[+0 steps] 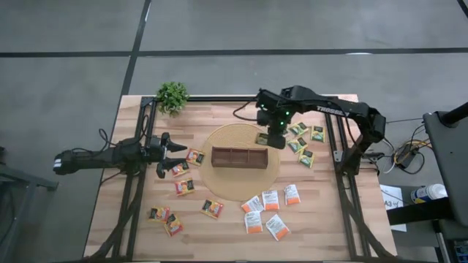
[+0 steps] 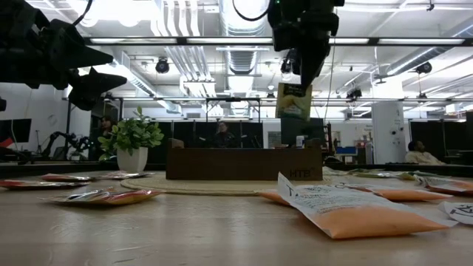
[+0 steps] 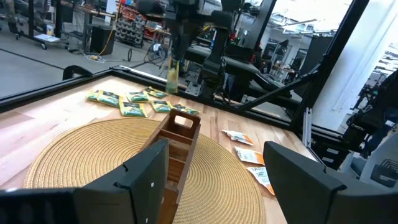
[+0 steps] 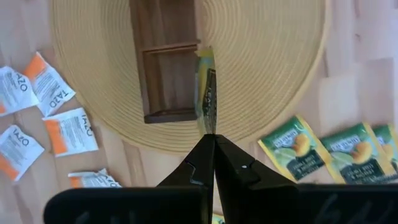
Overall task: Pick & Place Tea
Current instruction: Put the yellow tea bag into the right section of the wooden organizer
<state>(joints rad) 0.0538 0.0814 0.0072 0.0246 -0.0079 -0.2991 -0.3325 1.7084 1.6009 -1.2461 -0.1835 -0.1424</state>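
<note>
Right jaws (image 4: 213, 138) clamped on green-yellow sachet (image 4: 206, 87) above wooden box (image 4: 166, 59), left jaws (image 1: 172, 154) apart

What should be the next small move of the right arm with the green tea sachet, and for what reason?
Probably shift the right pincer sideways over the wooden box, then lower it. It is shut on the green sachet, which hangs above the box's right end, seemingly just outside its wall, over the woven mat. The left pincer waits open over the yellow-red sachets.

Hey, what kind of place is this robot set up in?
Probably a robotics lab or workshop: a framed wooden table, open ceiling ducts overhead, and equipment racks behind.
</note>
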